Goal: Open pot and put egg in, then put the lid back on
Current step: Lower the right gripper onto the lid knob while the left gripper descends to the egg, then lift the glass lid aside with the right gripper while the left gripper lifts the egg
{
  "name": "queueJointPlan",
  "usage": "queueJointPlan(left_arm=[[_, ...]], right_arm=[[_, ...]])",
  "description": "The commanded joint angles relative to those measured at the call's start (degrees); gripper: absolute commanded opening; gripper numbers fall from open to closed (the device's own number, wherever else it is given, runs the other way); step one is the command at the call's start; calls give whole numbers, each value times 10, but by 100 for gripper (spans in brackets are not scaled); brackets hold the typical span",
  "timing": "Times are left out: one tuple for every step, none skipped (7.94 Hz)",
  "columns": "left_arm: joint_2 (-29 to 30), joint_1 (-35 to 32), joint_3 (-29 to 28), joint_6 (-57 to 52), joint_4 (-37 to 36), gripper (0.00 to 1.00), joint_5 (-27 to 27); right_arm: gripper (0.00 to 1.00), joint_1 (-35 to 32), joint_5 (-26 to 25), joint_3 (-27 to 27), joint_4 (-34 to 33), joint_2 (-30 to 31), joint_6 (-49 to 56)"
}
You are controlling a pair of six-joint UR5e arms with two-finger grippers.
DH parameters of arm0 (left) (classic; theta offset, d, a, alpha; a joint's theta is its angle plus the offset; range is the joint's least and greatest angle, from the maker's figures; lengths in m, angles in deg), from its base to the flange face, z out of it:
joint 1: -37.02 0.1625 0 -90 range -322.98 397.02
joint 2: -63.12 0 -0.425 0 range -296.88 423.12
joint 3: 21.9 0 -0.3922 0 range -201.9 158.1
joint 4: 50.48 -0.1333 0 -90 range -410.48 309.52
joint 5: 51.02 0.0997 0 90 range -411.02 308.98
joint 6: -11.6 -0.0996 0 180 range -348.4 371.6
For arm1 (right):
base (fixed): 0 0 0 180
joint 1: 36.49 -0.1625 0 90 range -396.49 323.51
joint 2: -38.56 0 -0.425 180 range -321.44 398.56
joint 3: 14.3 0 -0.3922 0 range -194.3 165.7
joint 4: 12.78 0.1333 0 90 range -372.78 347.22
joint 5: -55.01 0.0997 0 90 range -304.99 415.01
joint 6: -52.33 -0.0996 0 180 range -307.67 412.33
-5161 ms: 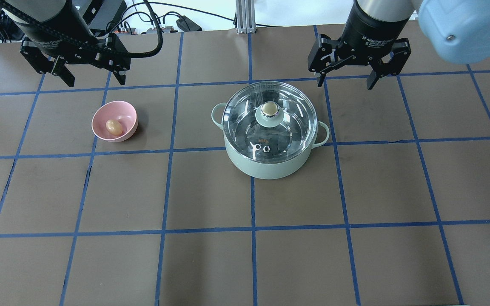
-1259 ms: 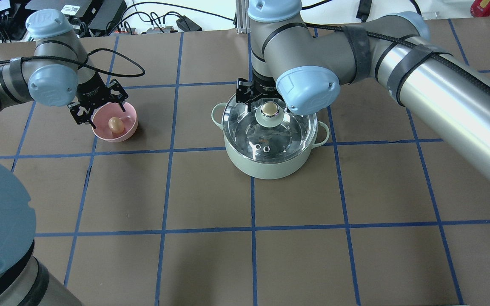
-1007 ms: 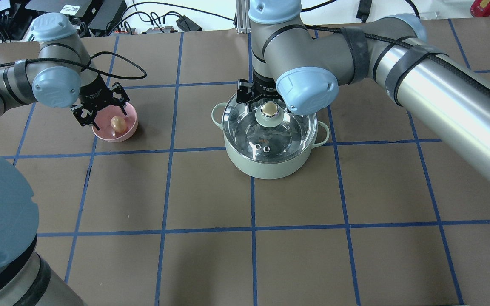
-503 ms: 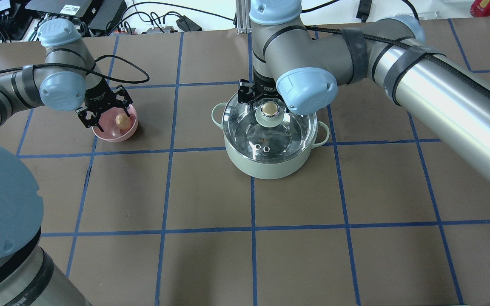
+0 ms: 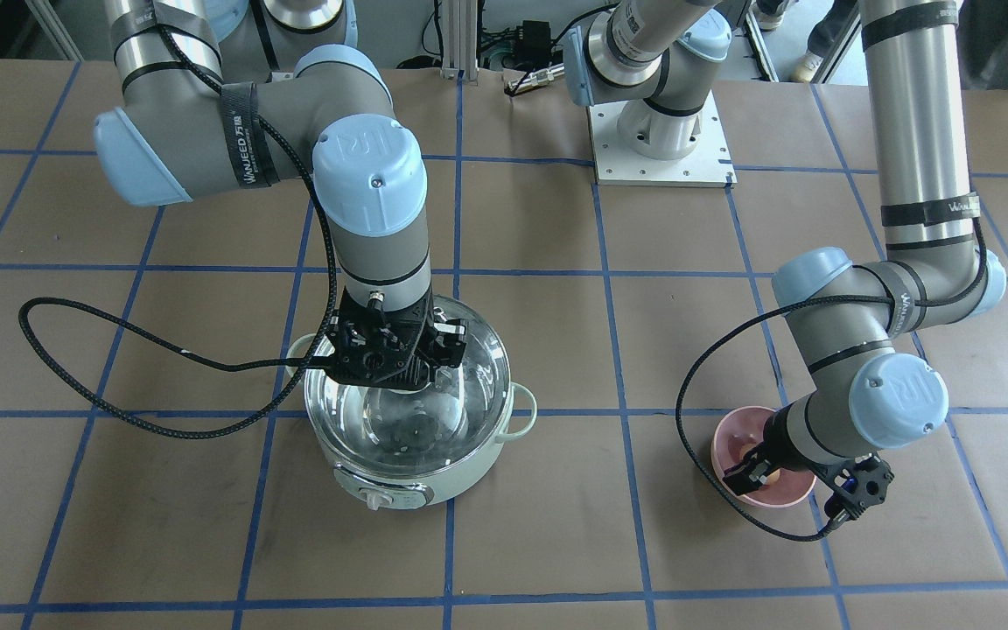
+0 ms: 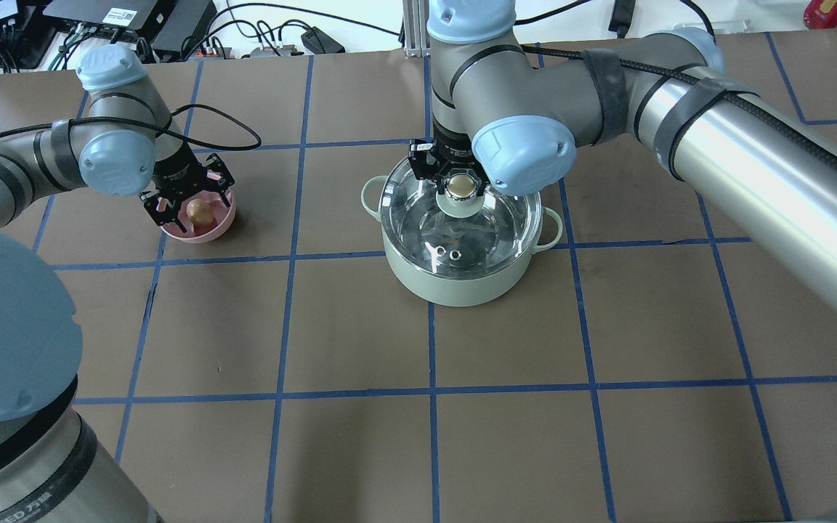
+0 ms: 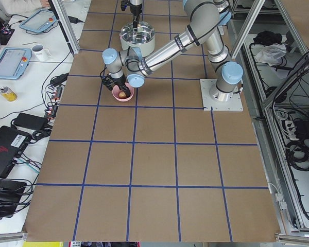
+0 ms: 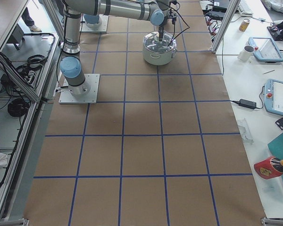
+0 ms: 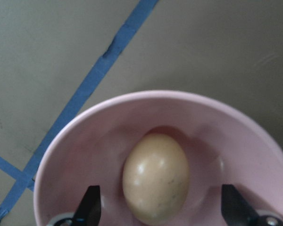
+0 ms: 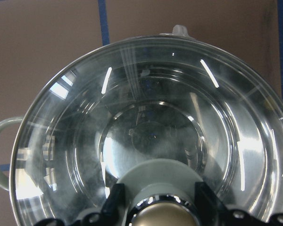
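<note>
Nearest the operator side: the pot [image 5: 408, 477] stands on the bench [image 5: 556, 542] with its control dial [image 5: 374, 499] facing out. The lid [image 5: 416, 430] is seated flat on the rim, so the pot is closed. At about the same depth, toward the robot's left and well apart from the pot, is the pink bowl [image 5: 765, 500]. The egg [image 9: 155, 176] lies in the bottom of the bowl, not in the pot.

The left gripper [image 9: 162, 207] is down inside the bowl. Its fingertips [image 9: 90, 207] are spread either side of the egg, with a gap on both sides and no contact.

The right gripper [image 10: 160, 194] is low over the lid centre, spread around the tan ball knob [image 10: 160, 217]. The wrist view shows thin gaps, so it is not clamped.

Farther back, a white base plate [image 5: 657, 140] is bolted to the bench.
</note>
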Motion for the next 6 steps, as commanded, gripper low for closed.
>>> queueJointPlan(left_arm=[[3, 0, 0, 0, -4, 81, -7], [3, 0, 0, 2, -3, 59, -8], [3, 0, 0, 2, -4, 28, -10], [3, 0, -1, -1, -4, 14, -11], [3, 0, -3, -3, -4, 0, -9], [-2, 0, -3, -9, -4, 0, -8]], right_arm=[[0, 0, 6, -2, 1, 6, 0], [0, 1, 8, -5, 3, 9, -1], [0, 1, 8, -6, 4, 18, -1], [0, 9, 26, -7, 6, 33, 1], [0, 35, 54, -7, 35, 65, 7], [0, 76, 84, -7, 83, 99, 39]])
